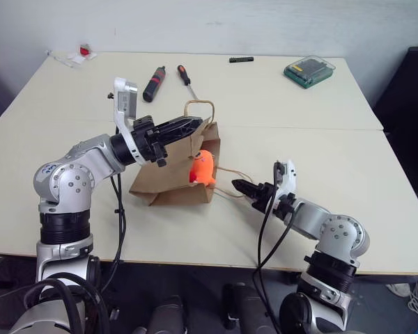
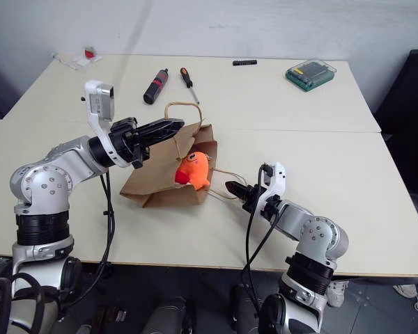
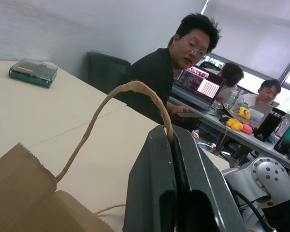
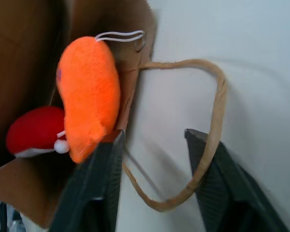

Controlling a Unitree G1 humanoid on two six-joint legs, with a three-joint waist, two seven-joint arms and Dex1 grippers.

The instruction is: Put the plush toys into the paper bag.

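The brown paper bag lies on its side on the table, mouth toward my right arm. My left gripper is shut on the bag's upper cord handle and holds the mouth up. The orange plush toy sits in the mouth of the bag, half out over its edge. The small red plush toy is tucked beside it, just inside. My right gripper is low over the table in front of the mouth. Its fingers stand apart around the lower handle loop lying flat, with one tip next to the orange toy.
At the far side lie a black tool, a red-handled screwdriver, a small black bar and a green case. A small red item sits at the far left corner. People sit at desks beyond the table.
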